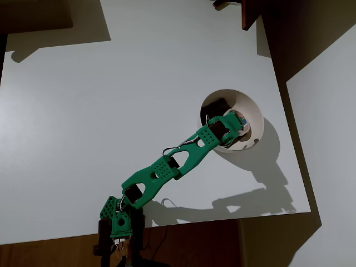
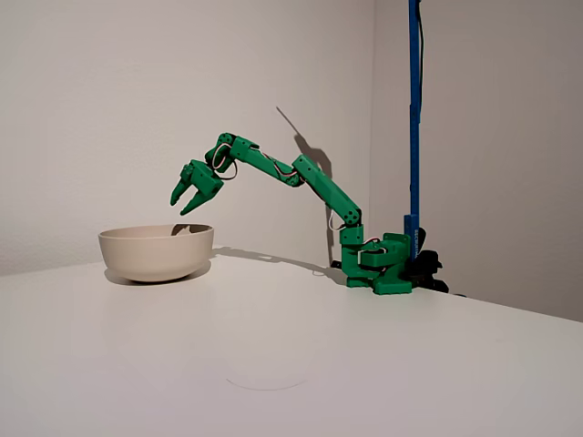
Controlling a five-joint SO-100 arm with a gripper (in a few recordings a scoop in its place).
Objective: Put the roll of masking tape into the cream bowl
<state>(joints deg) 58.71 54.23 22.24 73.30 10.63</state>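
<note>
The cream bowl [image 1: 253, 108] stands at the right of the white table in the overhead view, with a dark brown patch [image 1: 218, 105] inside it. In the fixed view the bowl [image 2: 157, 251] is at the left. My green gripper [image 2: 180, 207] hangs just above the bowl's rim, tilted downward, its jaws open with nothing between them. Seen from overhead, the gripper [image 1: 236, 120] is over the bowl's inside. The roll of masking tape is hidden, either by the gripper or by the bowl's wall.
The arm's base [image 1: 119, 222] sits at the table's front edge. A blue upright pole [image 2: 414, 109] stands behind the base [image 2: 383, 264]. A dark wooden piece [image 1: 250, 14] overhangs the table's far right corner. The table's right edge [image 1: 289, 150] runs close to the bowl.
</note>
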